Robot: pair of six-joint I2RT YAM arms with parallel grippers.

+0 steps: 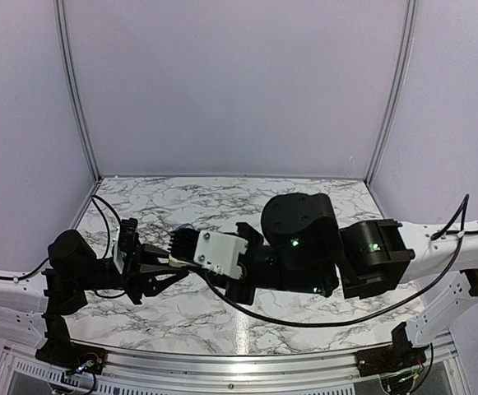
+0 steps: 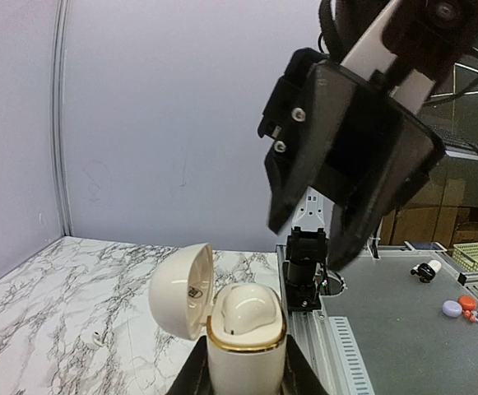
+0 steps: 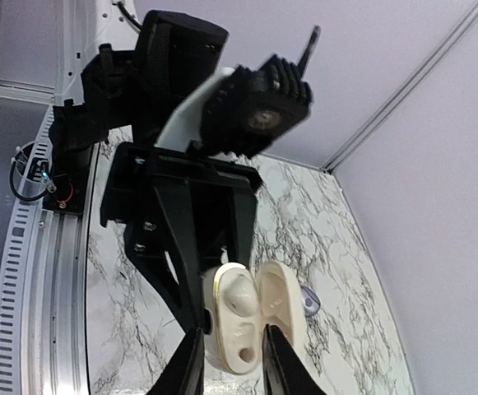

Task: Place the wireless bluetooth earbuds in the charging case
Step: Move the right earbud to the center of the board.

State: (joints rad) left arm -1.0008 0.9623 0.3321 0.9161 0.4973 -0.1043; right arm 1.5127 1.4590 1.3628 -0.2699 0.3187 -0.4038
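Now my left gripper [image 2: 245, 376] clamps the open cream oval plastic charging case [image 2: 247, 329]; my right gripper [image 3: 230, 362] hovers just above it, jaws slightly parted; a tiny pale earbud [image 3: 308, 302] lies near it.

Top cam's mounted high behind the arm bases [image 1: 58, 350], angled down across the marble tabletop [image 1: 181, 317] toward the back wall [image 1: 239, 82]. Left wrist cam looks level toward the right claw [image 2: 307, 245], real close on the open charging case [image 2: 245, 329]. Right wrist cam faces back at that same case, rolled sideways.
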